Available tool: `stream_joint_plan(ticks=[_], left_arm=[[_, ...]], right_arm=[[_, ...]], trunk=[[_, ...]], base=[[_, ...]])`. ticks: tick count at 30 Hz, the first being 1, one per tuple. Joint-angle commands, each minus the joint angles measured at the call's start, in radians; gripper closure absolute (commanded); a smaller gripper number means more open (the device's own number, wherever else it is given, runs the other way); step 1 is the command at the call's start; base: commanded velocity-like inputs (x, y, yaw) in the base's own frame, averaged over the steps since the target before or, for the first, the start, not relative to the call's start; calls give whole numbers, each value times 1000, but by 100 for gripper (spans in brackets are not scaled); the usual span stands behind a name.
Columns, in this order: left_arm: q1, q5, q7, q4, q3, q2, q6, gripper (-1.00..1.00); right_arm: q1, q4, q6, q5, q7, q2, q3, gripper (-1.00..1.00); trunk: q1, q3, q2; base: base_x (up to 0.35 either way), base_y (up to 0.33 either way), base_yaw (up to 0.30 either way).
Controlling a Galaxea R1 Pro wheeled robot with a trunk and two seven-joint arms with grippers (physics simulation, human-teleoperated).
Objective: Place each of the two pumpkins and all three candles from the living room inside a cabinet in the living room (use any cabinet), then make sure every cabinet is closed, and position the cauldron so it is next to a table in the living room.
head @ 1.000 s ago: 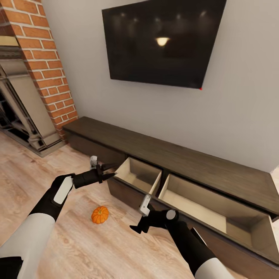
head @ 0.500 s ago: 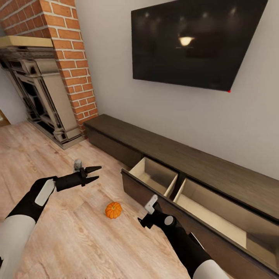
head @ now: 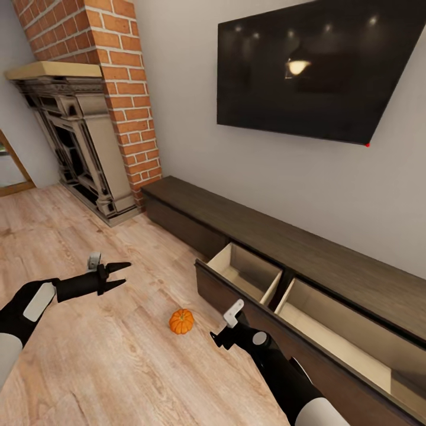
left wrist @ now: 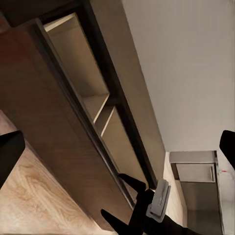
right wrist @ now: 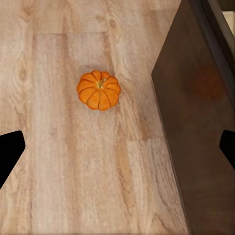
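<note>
A small orange pumpkin (head: pixel 181 321) (right wrist: pixel 99 90) lies on the plank floor just in front of the cabinet (head: pixel 248 222). This long, low, dark brown unit has a wide drawer (head: pixel 236 299) (left wrist: pixel 63 132) pulled out, with two pale compartments that look bare. My right gripper (head: pixel 218 341) (right wrist: pixel 117 152) hovers open, right of the pumpkin and close to the drawer front. It also appears in the left wrist view as the right gripper (left wrist: pixel 122 200). Farther left over the floor, my left gripper (head: pixel 125 274) (left wrist: pixel 117 149) is open, holds nothing and points toward the drawer.
A brick chimney (head: pixel 121 89) and an ornate dark fireplace (head: pixel 77 148) stand at the left, beyond the cabinet's end. A large black screen (head: pixel 313 65) hangs on the wall above the cabinet. A pale grey unit (left wrist: pixel 196 172) stands past the cabinet's far end.
The head view has swung left, bringing more of the fireplace into the picture. My left gripper has drawn back from the drawer's corner to the left. The pumpkin lies where it was.
</note>
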Motion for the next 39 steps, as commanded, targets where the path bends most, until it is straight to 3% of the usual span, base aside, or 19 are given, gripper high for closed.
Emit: stream_joint_plan(ticks=[1, 10, 22, 32, 39], left_arm=[[-1, -3, -4, 2, 4, 1, 3, -100], [-1, -2, -11, 22, 42, 25, 4, -100], [-1, 0, -14, 34, 45, 14, 3, -100], [-1, 0, -14, 34, 44, 4, 2, -100], [-1, 1, -16, 33, 45, 4, 3, -100]], right_arm=[[0, -1, 4, 10, 4, 0, -1, -100], [0, 30, 3, 11, 1, 0, 0, -100], [0, 57, -4, 13, 2, 0, 0, -100], [0, 108, -92, 13, 2, 1, 1, -100], [0, 137, -113, 7, 0, 1, 0, -100]], trunk=[[0, -1, 0], [0, -1, 0], [0, 2, 0], [0, 17, 0], [0, 28, 0]], base=[[0, 0, 12], [0, 0, 2], [0, 0, 0], [0, 0, 0], [0, 0, 0]])
